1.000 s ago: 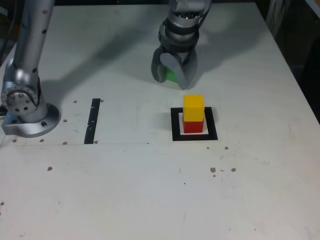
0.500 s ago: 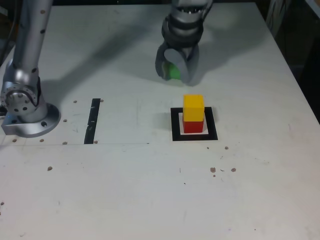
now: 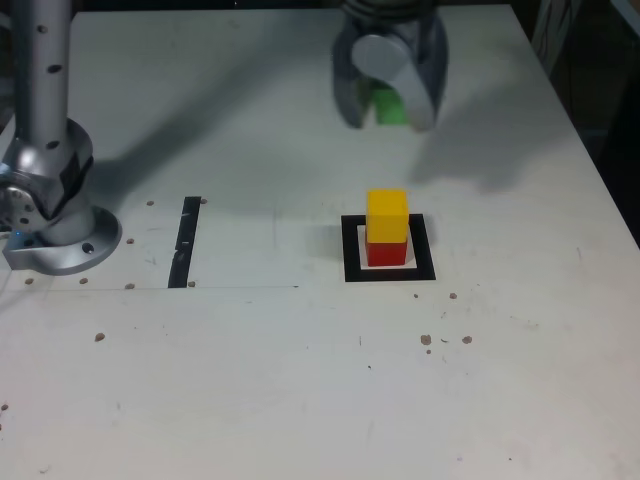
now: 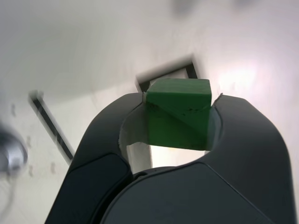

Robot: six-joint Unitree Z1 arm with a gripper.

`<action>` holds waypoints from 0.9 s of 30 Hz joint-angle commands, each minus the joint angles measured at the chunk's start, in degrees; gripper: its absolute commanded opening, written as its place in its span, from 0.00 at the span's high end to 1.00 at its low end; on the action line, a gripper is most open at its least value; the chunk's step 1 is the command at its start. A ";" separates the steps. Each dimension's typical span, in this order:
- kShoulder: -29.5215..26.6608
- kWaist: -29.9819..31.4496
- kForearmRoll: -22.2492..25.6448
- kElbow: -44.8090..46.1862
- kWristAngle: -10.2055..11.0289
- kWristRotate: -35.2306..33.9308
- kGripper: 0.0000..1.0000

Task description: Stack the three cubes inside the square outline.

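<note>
So the arm's gripper [image 3: 388,85] is grey plastic with two chunky rounded jaws, kinda clamshell shaped. From the wrist view [image 4: 180,116] those jaws look dark charcoal with smooth curved shoulders and pale inner faces. Behind the jaws is a banded grey-and-black wrist. The base column [image 3: 45,130] is shiny silver metal with small dark screw holes and a round flange.

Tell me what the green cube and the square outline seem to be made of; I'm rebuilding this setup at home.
The green cube, clamped in the gripper, looks like solid matte plastic or painted wood: even colour, crisp edges, no gloss; which one is unclear. The square outline looks like flat black tape on the white table: thin strips with a slight sheen.
</note>
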State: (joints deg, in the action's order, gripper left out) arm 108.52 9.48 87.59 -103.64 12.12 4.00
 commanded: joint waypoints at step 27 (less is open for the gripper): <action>6.76 7.40 4.28 -2.62 -3.60 -18.39 0.88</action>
State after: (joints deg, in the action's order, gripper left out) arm 114.99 16.84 91.38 -106.25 8.29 -14.44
